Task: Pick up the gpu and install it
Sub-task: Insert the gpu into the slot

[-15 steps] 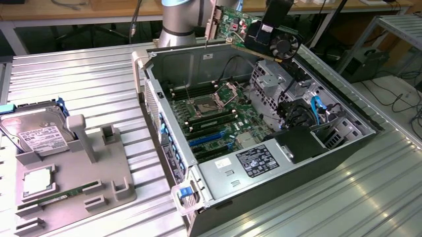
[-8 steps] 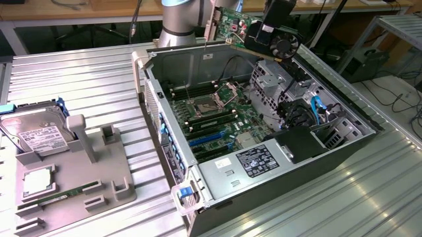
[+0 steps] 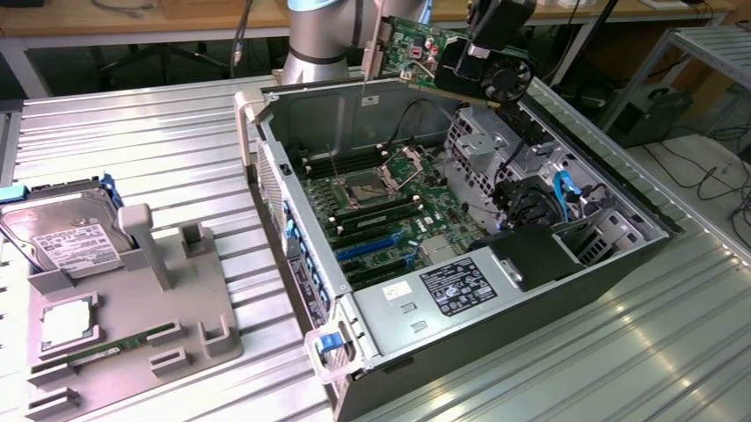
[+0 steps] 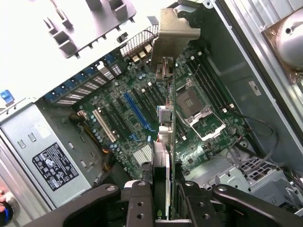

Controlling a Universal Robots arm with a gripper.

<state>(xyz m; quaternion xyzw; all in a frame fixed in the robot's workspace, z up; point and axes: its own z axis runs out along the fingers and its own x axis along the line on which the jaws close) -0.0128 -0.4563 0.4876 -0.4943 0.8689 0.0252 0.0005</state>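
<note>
The gpu (image 3: 409, 48) (image 4: 166, 156) hangs in the air above the far rim of the open case (image 3: 505, 352), clear of the motherboard (image 3: 388, 207) (image 4: 118, 118). In the exterior view its green circuit face points toward the camera. Its silver end bracket (image 3: 373, 44) (image 4: 173, 40) is at the exterior view's left end of the card.

The gripper (image 3: 472, 60) (image 4: 165, 198) is clenched on the gpu at the end opposite the bracket. In the wrist view the card is seen edge-on. One black finger (image 4: 141, 203) lies against each face, and the card extends away from the gripper to the bracket.

Seen from the wrist, the card hangs over the board between a long blue slot (image 3: 369, 246) (image 4: 135, 111) and an open CPU socket (image 4: 199, 113).

The power supply (image 3: 452, 286) (image 4: 47, 161), with its black label, occupies the near end of the case.

The case lies on its side on a ribbed metal table (image 3: 141, 141). Well apart from it, at the exterior view's left, stands a grey tray (image 3: 200, 352). The tray carries a hard drive (image 3: 65, 237) and a RAM stick (image 3: 123, 343).
</note>
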